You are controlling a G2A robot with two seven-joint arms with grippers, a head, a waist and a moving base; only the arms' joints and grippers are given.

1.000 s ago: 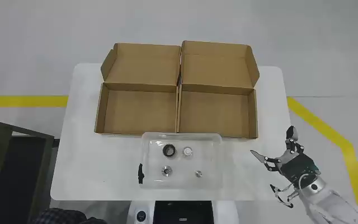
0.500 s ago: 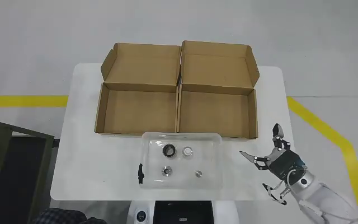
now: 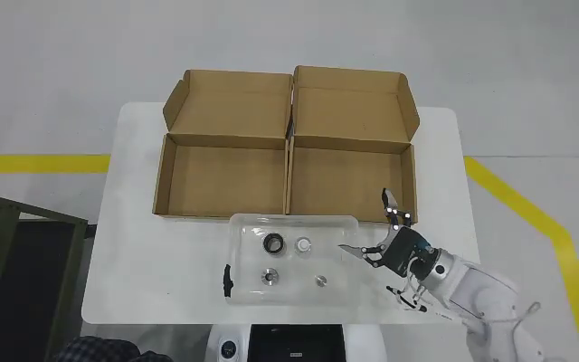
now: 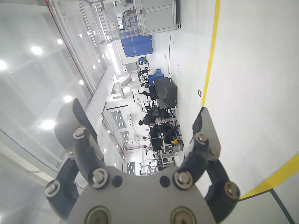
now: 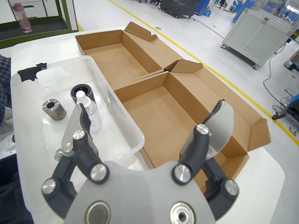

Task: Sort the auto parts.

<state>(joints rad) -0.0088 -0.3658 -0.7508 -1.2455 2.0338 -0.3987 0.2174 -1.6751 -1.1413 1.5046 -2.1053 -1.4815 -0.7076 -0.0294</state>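
A clear plastic tray (image 3: 291,218) stands at the table's front middle. It holds a black ring-shaped part (image 3: 274,244), a small white bottle (image 3: 305,243), a metal cylinder (image 3: 270,276) and a small metal piece (image 3: 320,280). My right gripper (image 3: 364,220) hangs open just right of the tray, one finger over its right rim. In the right wrist view the right gripper (image 5: 151,108) is empty, with the black part (image 5: 82,91), bottle (image 5: 90,110) and cylinder (image 5: 54,109) beyond one finger. My left gripper (image 4: 140,115) is open and empty, facing the hall.
Two open cardboard boxes sit side by side behind the tray, the left box (image 3: 226,181) and the right box (image 3: 348,185), both with lids folded back. A strip of black tape (image 3: 226,279) sticks to the tray's left end. Bare white table (image 3: 136,253) lies on either side.
The right arm has swung in from the table's front right corner toward the tray, its gripper staying open. The parts in the tray have not moved.
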